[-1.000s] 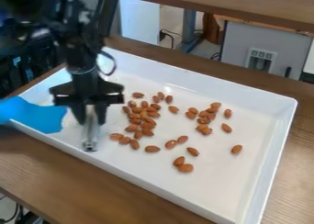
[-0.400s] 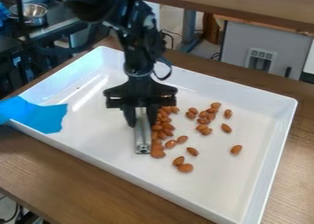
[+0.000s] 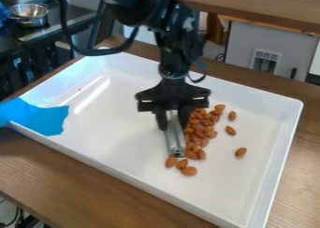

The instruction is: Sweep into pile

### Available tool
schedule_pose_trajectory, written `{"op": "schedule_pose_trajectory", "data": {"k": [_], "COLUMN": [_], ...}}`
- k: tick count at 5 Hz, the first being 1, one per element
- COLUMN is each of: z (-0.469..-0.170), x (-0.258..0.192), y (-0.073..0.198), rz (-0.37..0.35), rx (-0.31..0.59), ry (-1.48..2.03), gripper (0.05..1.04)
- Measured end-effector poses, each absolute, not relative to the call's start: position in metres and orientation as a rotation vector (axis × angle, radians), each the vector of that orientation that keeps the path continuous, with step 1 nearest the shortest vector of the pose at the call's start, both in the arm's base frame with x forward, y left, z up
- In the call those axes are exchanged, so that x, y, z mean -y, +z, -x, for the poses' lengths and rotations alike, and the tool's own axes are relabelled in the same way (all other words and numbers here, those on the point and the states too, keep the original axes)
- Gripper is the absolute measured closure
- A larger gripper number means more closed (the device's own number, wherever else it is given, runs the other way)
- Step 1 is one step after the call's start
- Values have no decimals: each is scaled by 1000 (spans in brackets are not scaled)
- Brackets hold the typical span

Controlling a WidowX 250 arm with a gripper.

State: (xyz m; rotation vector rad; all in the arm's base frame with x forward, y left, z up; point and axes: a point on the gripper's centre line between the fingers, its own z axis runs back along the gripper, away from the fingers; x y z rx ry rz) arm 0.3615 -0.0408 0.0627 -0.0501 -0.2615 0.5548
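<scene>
My gripper hangs over the middle of the white tray, shut on a silver metal bar that slants down to the tray floor. Brown almonds lie bunched against the bar's right side. Several more almonds rest just below the bar's lower end. A few sit apart to the right, such as a single almond. Part of the bunch is hidden behind the gripper and bar.
The tray's raised rim surrounds the work area. Blue tape covers its left corner. Wooden table runs along the front. A metal pot stands at the back left.
The gripper and bar have moved right across the tray. Almonds that were spread in the middle are now pushed right, packed together beside the bar.
</scene>
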Motion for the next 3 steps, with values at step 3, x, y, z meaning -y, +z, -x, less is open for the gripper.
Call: {"op": "schedule_pose_trajectory", "data": {"k": [3], "z": [-387], "x": [117], "y": [66], "rz": [90], "rx": [254], "ry": [579], "gripper": [704]}}
